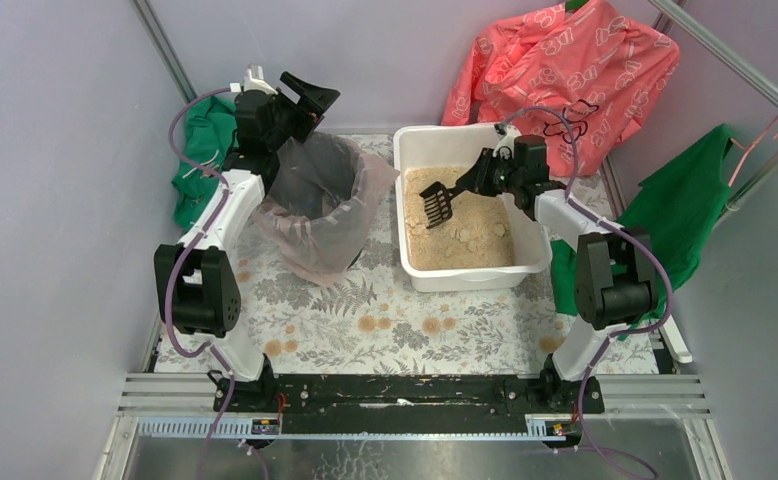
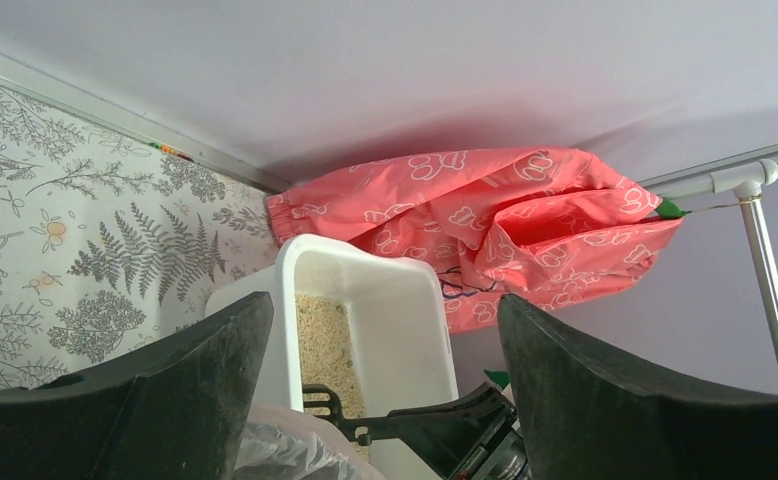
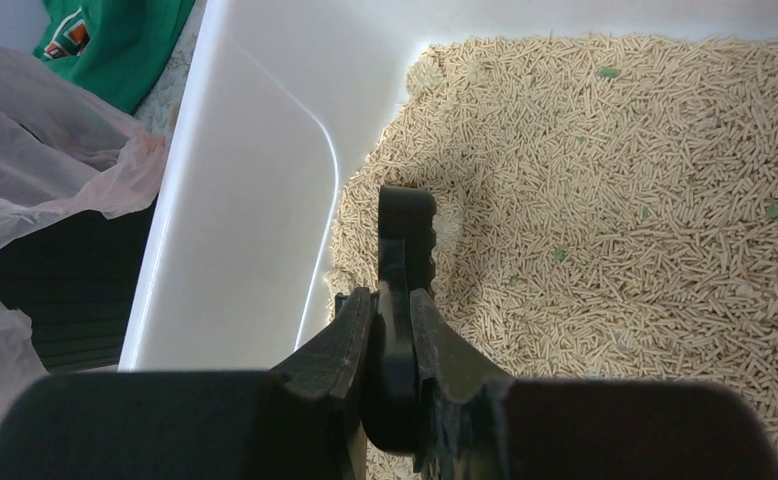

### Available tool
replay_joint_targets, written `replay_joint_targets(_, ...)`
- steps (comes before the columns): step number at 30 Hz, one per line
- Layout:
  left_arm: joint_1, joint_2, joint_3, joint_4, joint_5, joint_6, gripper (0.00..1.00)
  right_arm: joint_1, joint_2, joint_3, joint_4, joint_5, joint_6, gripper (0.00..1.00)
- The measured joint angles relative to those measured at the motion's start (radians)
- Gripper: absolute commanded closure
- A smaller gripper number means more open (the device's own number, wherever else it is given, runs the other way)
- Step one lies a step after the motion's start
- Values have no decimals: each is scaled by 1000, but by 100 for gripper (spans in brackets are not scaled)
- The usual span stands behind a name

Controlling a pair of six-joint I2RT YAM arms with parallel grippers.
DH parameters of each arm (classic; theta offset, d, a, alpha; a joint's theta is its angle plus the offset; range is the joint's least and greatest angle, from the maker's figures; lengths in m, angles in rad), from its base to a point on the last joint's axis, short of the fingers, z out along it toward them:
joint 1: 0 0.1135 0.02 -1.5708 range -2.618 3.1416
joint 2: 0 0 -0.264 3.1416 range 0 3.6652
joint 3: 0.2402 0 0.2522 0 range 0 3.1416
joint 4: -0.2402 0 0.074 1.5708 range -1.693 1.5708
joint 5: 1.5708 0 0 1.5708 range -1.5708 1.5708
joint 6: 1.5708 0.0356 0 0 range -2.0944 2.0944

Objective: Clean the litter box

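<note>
While tight on the black scoop [image 1: 436, 205], right jaws over the litter box [image 1: 475, 277]; left jaws agape, well apart.

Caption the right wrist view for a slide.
Right claw clamps a black plastic scoop over tan pellet litter in the white plastic litter box.

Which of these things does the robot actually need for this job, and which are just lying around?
In use: litter box; scoop, held in the right gripper; bagged bin.
Lying about: pink garment; green garment on the right; green cloth on the left.
</note>
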Motion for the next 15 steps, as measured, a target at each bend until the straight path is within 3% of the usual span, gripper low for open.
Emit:
replay_joint_targets(10, 0, -9, -18, 15, 9, -5, 11, -2, -48, -44, -14, -1, 25, 100)
replay_joint_targets(15, 0, -10, -19, 14, 9, -5, 11, 5, -46, 58, -200, 46, -3, 100)
